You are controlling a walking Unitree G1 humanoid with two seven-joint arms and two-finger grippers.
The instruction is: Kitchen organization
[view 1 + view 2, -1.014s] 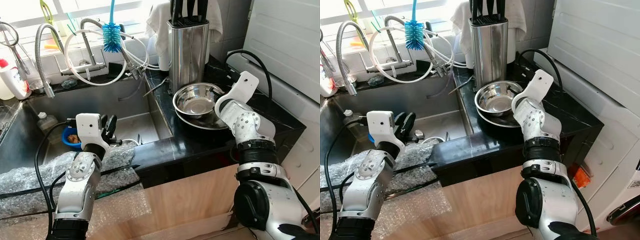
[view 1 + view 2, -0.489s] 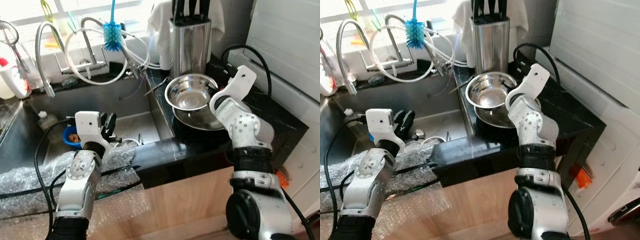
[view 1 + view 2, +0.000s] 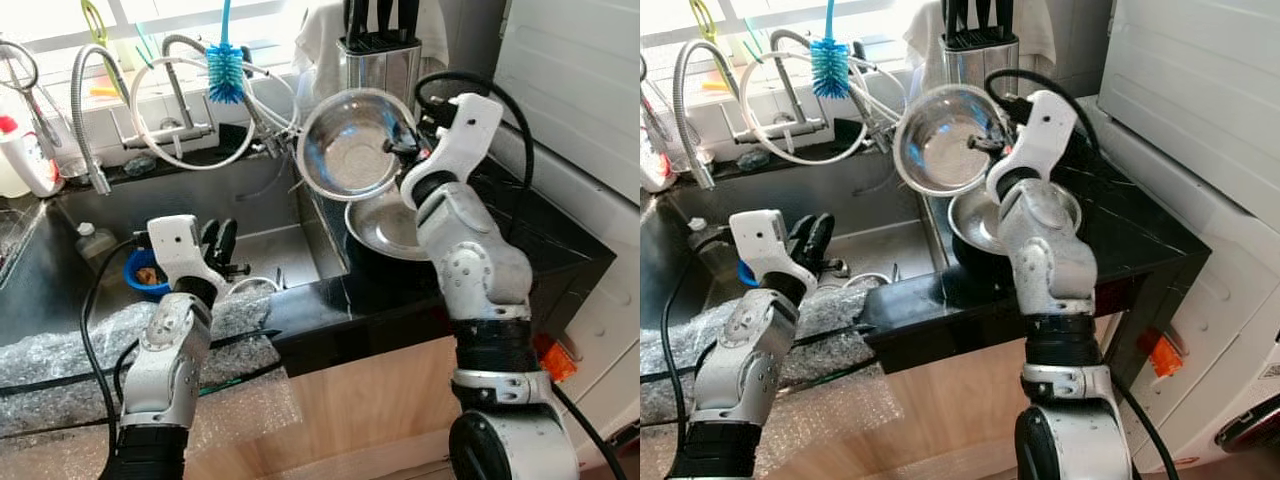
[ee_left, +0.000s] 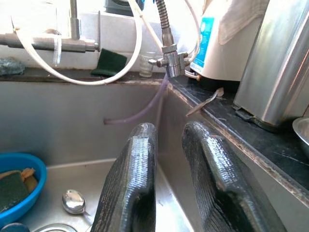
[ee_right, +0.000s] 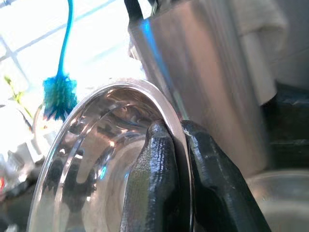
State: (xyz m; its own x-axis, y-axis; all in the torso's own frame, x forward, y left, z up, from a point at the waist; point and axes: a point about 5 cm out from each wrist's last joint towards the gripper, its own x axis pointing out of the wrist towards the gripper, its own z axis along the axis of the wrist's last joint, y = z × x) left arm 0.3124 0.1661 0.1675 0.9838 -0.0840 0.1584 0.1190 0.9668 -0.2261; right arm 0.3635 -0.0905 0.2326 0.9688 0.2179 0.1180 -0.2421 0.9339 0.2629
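While my right gripper point(image 3: 405, 150) sits in the upper middle of the left eye view, I see its 2 black fingers point(image 5: 157, 193) pinched on the rim of a steel bowl point(image 3: 350, 142), one inside and one outside the rim. That bowl is lifted off the black counter point(image 3: 520, 240) and tilted, its open side facing the camera, in front of the steel knife block point(image 3: 385, 60) at the top of the frame. Just below it, a second steel dish point(image 3: 385, 225) rests on the counter, right of centre, partly hidden by my right arm.

My left gripper point(image 3: 220, 245) hangs at the lower left of centre, over the front edge of the sink point(image 3: 180, 205). From the left wrist view its 2 fingers point(image 4: 133, 188) stand a narrow gap apart and hold nothing. Beyond them I can make out a spoon point(image 4: 74, 201) on the sink floor and a blue bowl point(image 4: 19, 186) with a sponge in it at the lower left of that frame.

A blue bottle brush point(image 3: 225, 70) hangs in the upper left of the left eye view, beside the faucet point(image 3: 90, 120) and a loop of white hose point(image 3: 190, 160). Bubble wrap point(image 3: 60, 350) covers the sink's front edge at the lower left.
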